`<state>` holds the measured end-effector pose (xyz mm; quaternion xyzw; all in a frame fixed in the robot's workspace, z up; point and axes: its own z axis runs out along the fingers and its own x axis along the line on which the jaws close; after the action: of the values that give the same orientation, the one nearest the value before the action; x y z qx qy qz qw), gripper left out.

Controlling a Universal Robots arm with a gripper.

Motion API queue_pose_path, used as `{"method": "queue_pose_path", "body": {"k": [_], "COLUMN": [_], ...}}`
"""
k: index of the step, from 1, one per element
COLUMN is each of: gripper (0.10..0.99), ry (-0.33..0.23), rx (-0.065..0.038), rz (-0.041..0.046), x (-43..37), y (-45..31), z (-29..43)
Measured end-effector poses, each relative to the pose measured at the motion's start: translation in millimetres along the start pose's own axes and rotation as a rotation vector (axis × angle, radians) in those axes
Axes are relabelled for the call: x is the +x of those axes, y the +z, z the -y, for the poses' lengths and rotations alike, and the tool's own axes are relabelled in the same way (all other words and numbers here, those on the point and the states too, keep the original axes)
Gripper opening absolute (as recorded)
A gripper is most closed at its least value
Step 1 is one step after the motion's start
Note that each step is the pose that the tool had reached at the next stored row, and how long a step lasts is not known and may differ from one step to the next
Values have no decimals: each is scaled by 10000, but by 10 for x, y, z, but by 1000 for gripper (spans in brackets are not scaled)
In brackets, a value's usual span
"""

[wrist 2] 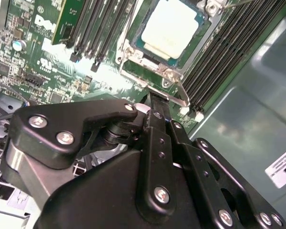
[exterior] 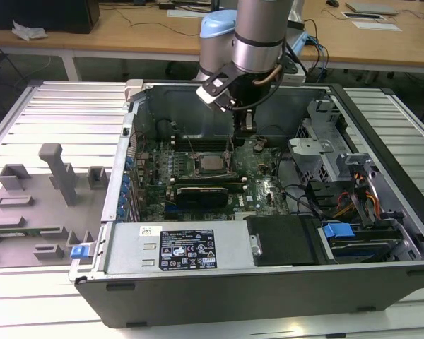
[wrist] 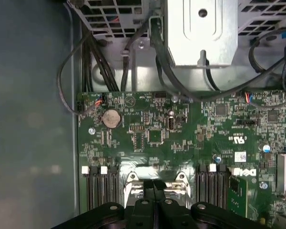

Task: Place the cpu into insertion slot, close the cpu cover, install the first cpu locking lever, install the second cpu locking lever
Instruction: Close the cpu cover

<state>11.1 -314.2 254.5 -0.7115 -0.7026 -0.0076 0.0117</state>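
Observation:
The cpu (exterior: 212, 164) (wrist 2: 174, 26), a pale silver square, lies in the insertion slot (exterior: 198, 164) in the middle of the green motherboard. The cpu cover (wrist 2: 144, 71), a thin metal frame, stands open beside the chip. A thin metal locking lever (wrist 2: 182, 91) sticks out from the socket's corner beside the black memory slots. My gripper (exterior: 246, 127) (wrist 2: 156, 101) (wrist: 155, 183) is shut, its black fingers pressed together with nothing between them. Its tip hovers just off the socket's edge, close to that lever; whether they touch, I cannot tell.
The motherboard sits inside an open grey computer case (exterior: 353, 113). A power supply (exterior: 187, 247) fills the near side, and drive cages with cables (exterior: 339, 176) stand at the exterior view's right. Grey fixtures (exterior: 56, 176) rest on the ribbed table at the exterior view's left.

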Motion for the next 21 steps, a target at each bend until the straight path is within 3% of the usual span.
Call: {"method": "queue_pose_path", "body": {"k": [5,6,8,10,11,19,21], "gripper": [106,106,106,106,106,106,106], "ry": [-3,-5,-11,-14,-19,-33,-34], "rx": [-106,-175,-410,-555,-692,-1253,-1261], "rz": [0,-2,-4,-6,-8,-15,-15], "x": [-1,-2,-3,-4,-4,-7,-8], "y": [11,18,33,43,53,100,102], "z": [92,119,180,220,257,386,386]}}
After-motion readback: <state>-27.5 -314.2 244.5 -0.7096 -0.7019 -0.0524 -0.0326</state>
